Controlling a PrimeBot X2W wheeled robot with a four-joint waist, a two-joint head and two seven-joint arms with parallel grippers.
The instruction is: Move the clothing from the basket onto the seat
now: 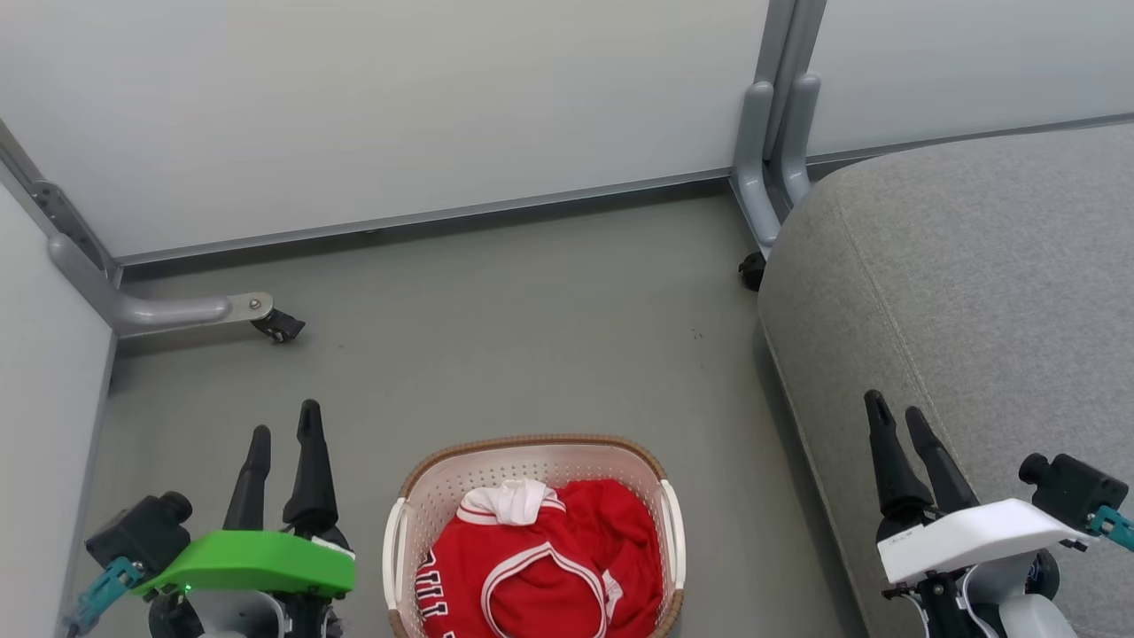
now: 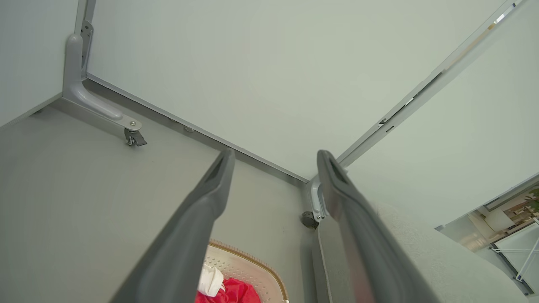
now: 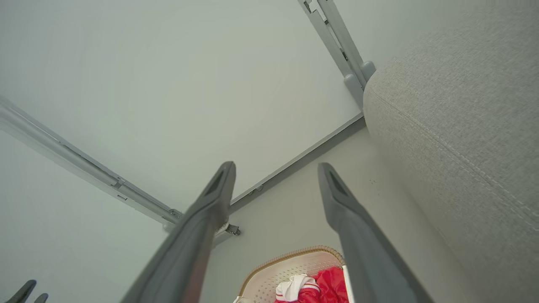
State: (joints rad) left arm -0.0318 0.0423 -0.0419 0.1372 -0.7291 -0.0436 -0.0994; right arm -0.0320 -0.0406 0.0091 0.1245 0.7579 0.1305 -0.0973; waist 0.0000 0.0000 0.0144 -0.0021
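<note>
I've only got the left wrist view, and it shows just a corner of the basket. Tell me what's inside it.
Observer: In the head view, a red jersey with white trim lies crumpled in the basket and covers most of its bottom.
Operator: Give me the right claw's position.
Observer: The right claw is open and empty. It shows against the edge of the grey sofa cushion, to the basket's right.
Operator: Now place my left claw against the basket.
Observer: The left claw is open, to the basket's left against the floor, and is touching nothing.
</note>
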